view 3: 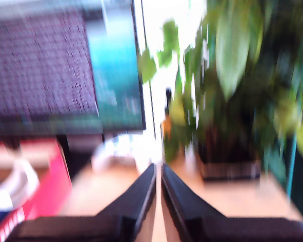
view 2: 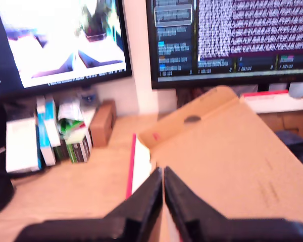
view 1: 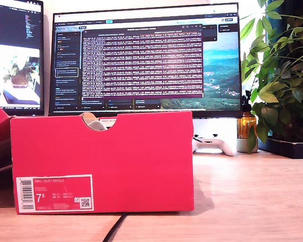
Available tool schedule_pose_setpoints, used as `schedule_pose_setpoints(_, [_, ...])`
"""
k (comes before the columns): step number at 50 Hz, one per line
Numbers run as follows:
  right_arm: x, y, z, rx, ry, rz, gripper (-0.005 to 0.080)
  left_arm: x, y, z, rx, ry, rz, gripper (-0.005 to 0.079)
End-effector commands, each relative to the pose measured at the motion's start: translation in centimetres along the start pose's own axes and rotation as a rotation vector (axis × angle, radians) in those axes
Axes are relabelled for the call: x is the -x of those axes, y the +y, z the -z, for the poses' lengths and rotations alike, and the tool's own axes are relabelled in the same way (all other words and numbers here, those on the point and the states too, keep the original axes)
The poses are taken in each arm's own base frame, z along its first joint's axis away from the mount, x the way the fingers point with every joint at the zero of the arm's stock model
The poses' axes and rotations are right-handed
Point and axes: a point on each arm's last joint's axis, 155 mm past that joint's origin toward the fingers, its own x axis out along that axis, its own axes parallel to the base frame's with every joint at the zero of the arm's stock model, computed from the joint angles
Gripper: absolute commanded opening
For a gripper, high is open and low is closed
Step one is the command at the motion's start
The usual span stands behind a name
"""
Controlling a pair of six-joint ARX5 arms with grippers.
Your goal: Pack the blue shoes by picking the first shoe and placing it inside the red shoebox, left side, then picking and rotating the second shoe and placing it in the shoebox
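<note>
Both grippers look empty, jaws nearly touching. Going left to right in the exterior view, the red shoebox (view 1: 103,161) fills the desk's left; the shoes hardly show. Packing looks finished or nearly so; next, withdraw clear.

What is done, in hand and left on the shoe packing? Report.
Done, it seems: a blurred white-and-navy shape, likely a blue shoe, lies inside the red shoebox; whether both are in, I cannot tell. In hand: nothing; my first gripper and my second gripper are shut and empty. Left: unclear; no shoe shows outside the box.
</note>
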Motion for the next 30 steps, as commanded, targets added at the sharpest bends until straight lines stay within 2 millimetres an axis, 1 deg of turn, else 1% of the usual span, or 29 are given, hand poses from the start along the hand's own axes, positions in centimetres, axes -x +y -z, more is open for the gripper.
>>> schedule_pose_setpoints(1, [-0.4, -0.2, 3.5, -0.003, 0.072, 0.002, -0.0011, 0.1, 0.0, 1.6, -0.004, 0.012, -0.001, -0.0019])
schedule_pose_setpoints(4, [-0.4, -0.2, 4.5, -0.005, 0.091, 0.003, -0.0011, 0.5, 0.0, 1.6, -0.004, 0.007, -0.001, -0.0019])
schedule_pose_setpoints(11, [-0.2, -0.2, 5.8, -0.006, 0.127, 0.003, -0.0011, 1.4, -0.1, 1.5, -0.006, -0.010, -0.001, -0.0019])
schedule_pose_setpoints(18, [-0.1, -0.3, 7.6, -0.011, 0.179, 0.003, -0.0011, 2.1, -0.2, 2.4, 0.015, 0.009, -0.001, -0.0019])
schedule_pose_setpoints(21, [-0.1, -0.3, 8.1, -0.019, 0.193, 0.004, -0.0011, 2.1, -0.2, 3.0, 0.031, 0.034, -0.001, -0.0019])
schedule_pose_setpoints(30, [0.3, -0.2, 10.4, -0.025, 0.275, 0.003, -0.0011, 2.1, -0.2, 3.9, 0.059, 0.062, -0.003, -0.0019])
